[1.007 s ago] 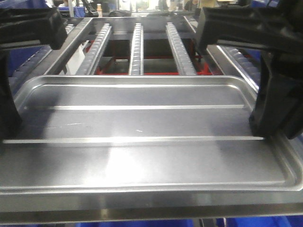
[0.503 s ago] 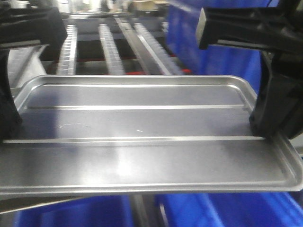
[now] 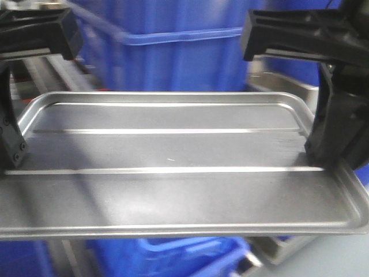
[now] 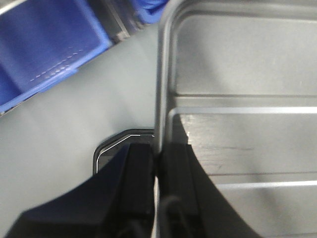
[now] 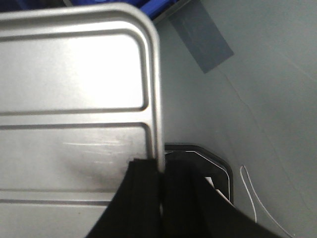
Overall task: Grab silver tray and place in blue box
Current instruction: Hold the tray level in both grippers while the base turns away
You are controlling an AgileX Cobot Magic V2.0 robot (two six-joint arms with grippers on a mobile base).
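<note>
soft glare streaks the silver tray (image 3: 173,196), background blurred.

The silver tray (image 3: 173,150) is big, flat and made of dull grey metal. It has round corners, a rim that slopes up, and two long thin ridges across its middle. It is level and up in the air. The left gripper (image 3: 11,144) pinches the rim at one short end, and the right gripper (image 3: 328,144) pinches the other. A blue box (image 3: 173,52) stands behind the tray. More blue shows under the tray's near edge.
</note>
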